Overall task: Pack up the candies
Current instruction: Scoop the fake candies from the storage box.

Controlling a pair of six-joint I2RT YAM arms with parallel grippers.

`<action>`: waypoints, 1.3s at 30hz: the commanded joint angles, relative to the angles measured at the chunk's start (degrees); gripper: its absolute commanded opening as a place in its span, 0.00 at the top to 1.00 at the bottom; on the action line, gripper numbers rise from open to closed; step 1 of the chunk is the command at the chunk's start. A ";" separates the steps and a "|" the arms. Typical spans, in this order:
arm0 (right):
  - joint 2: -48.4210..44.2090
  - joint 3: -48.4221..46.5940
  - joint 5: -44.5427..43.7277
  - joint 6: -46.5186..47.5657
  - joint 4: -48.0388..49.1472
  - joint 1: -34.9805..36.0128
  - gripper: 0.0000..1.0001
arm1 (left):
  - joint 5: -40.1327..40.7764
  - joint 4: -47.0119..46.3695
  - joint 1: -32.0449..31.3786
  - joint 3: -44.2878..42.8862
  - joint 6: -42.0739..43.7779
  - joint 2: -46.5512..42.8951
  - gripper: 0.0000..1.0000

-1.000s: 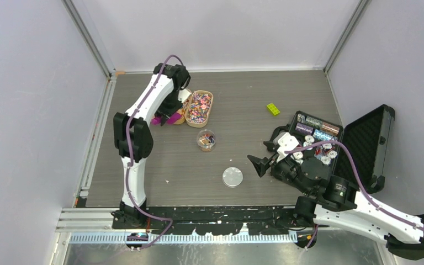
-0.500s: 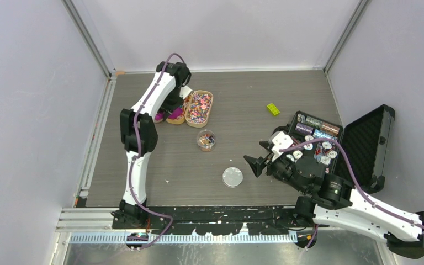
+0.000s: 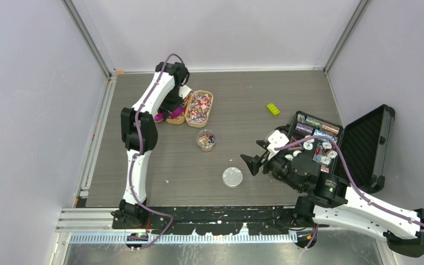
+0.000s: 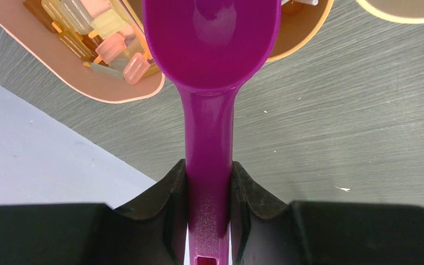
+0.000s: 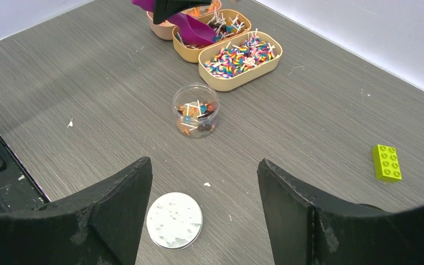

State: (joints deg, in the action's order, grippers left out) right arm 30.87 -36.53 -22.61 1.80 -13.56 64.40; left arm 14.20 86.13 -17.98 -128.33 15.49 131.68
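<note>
Left gripper point(image 4: 210, 178): jaws clamped on the handle of a magenta plastic scoop point(image 4: 210, 105). The black fingers point(image 4: 172, 187) press both sides of the handle near its end. The scoop bowl points away from the wrist. In the right wrist view it dips into the middle one of three tan oval trays point(image 5: 232, 83), which stand side by side at the far left of the grey wood-grain table point(image 3: 254, 99).

Candies point(image 5: 242, 54):
- The tray nearest the table centre is full of mixed swirled pink, blue, yellow and red pieces.
- The middle tray holds darker and orange pieces with white sticks.
- The outer tray, seen from the left wrist, holds pale orange, yellow and pink wrapped blocks.
- A few more lie at the bottom of a clear round plastic jar point(image 5: 196, 117), which stands uncovered near the trays, on their near side and apart from them.

Right gripper point(image 5: 203, 168): jaws spread wide, nothing between them, raised above the table.
- A flat white round lid point(image 5: 174, 220) lies on the table below it, closer to its left finger and well apart from the jar.
- In the top view this gripper sits between the lid and an open black hard case point(image 3: 367, 141) that holds round chips.

A yellow-green toy brick point(image 5: 386, 163) lies alone toward the far right of the table.
</note>
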 commanded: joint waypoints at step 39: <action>2.23 0.69 -1.05 1.11 5.76 0.45 0.25 | -5.75 -26.47 1.17 25.72 0.79 -15.18 1.00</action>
State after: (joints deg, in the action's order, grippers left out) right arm 33.01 -35.11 -22.87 2.70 -10.74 64.40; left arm 11.73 64.88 -17.28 -105.54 15.51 121.45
